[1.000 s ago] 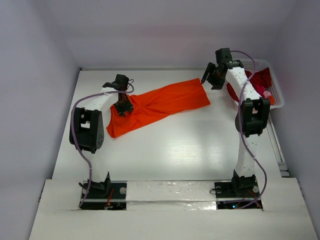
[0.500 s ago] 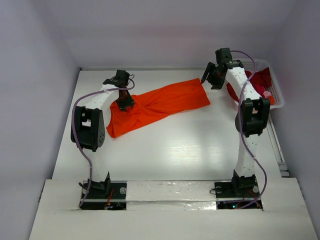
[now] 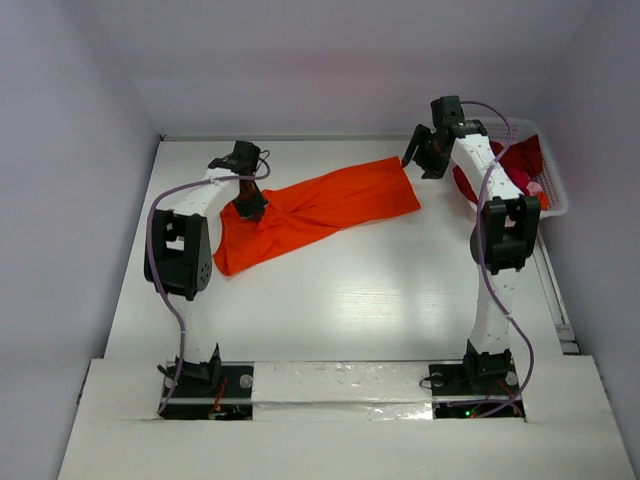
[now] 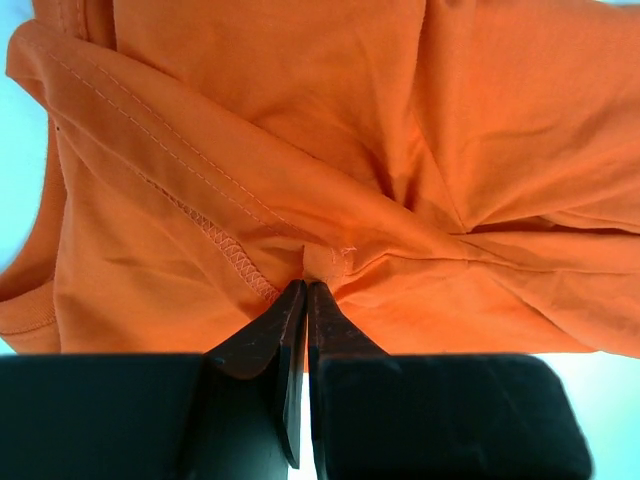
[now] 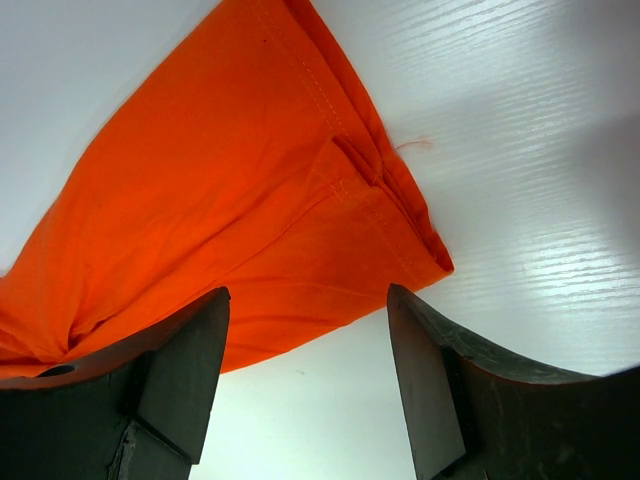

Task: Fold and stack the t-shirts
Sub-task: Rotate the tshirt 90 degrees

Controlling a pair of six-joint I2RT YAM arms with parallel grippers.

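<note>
Closing within the last second, my left gripper [image 3: 248, 205] has gone from part-open to fully pinched, and it has edged slightly toward the far side of the orange t-shirt [image 3: 330, 205] as it did so. From the left wrist camera its dark fingers [image 4: 265, 335] meet tip to tip with a puckered ridge of orange cloth drawn into them, so I judge it has a grip on the shirt near its left end. That gives me a hold to lift or drag from and start spreading the shirt, which lies bunched in a long diagonal strip on the table [image 3: 350, 300] and not yet folded. My right gripper [image 3: 425, 160] has not moved: it hangs wide open over the shirt's right-hand corner, gripping nothing. I cannot tell how many layers the left pinch has caught, nor where the collar and sleeves sit inside the bunching. Beyond the shirt's right end, my right arm covers much of the white basket [image 3: 550, 190], so I cannot count the dark red shirts [image 3: 520, 160] inside it.
</note>
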